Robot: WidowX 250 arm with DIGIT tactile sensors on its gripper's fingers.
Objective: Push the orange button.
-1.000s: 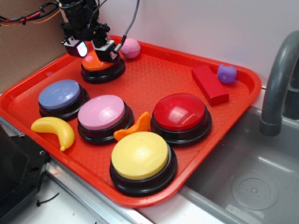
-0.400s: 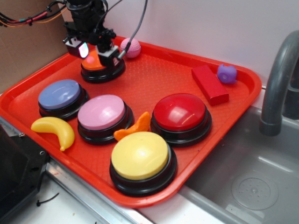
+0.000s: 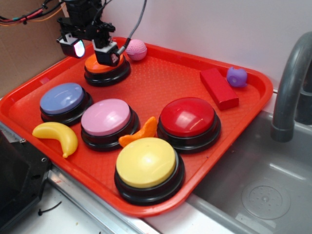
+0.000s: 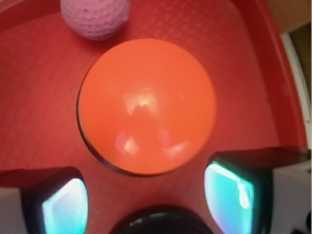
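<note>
1. Orange button (image 3: 100,64), a glossy dome on a black round base, sits at the far left corner of the red tray (image 3: 170,73); the wrist view shows its cap (image 4: 146,105) filling the middle of the frame.
2. End effector (image 3: 92,48) hangs just above the button, released, its two fingers spread wide; one pad (image 4: 234,192) and its twin appear low in the wrist view on either side of the dome, apparently clear of it.
3. Pink dimpled ball (image 3: 136,49) lies just beside the button, toward the tray's back rim.
4. Blue button (image 3: 63,98), pink button (image 3: 106,117), red button (image 3: 187,117) and yellow button (image 3: 145,162) stand nearer the camera.
5. Small orange curved toy (image 3: 141,132) lies between the pink, red and yellow buttons; a yellow toy banana (image 3: 57,135) rests at the tray's front left.
6. Red block (image 3: 219,88) and a purple round toy (image 3: 236,76) sit at the far right.
7. No writing or labels are legible anywhere.
</note>
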